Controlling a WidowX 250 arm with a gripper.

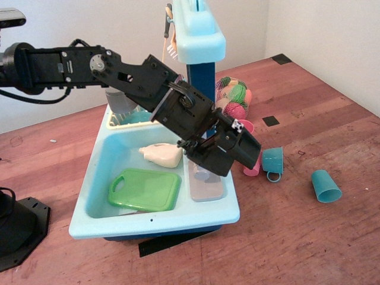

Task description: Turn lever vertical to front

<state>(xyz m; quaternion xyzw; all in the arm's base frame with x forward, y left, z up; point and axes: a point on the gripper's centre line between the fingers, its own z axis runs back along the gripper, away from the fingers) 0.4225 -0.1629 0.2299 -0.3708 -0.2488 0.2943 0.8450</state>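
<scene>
One end effector (221,155) hangs over the sink (95,178), hiding the lever.

Reddish-brown wooden tabletop (309,237) — worn, evenly lit; plain white walls (320,27) meet at 1 corner behind.

Soft, even daylight fills the scene, bright without harshness. The white back wall (119,24) is evenly lit and nearly washed out. The reddish-brown wooden surface (309,237) carries a pale sheen toward the right edge and only faint, diffuse shadows beside the teal plastic cup lying on its side (326,186). The black robot arm (148,83) casts a soft, darker shade into the light-blue plastic toy sink basin (98,178), dimming the area under its wrist. The picture is low in resolution and slightly grainy; fine detail on the arm's black parts merges into dark masses. Edges look straight, with no marked distortion.
</scene>
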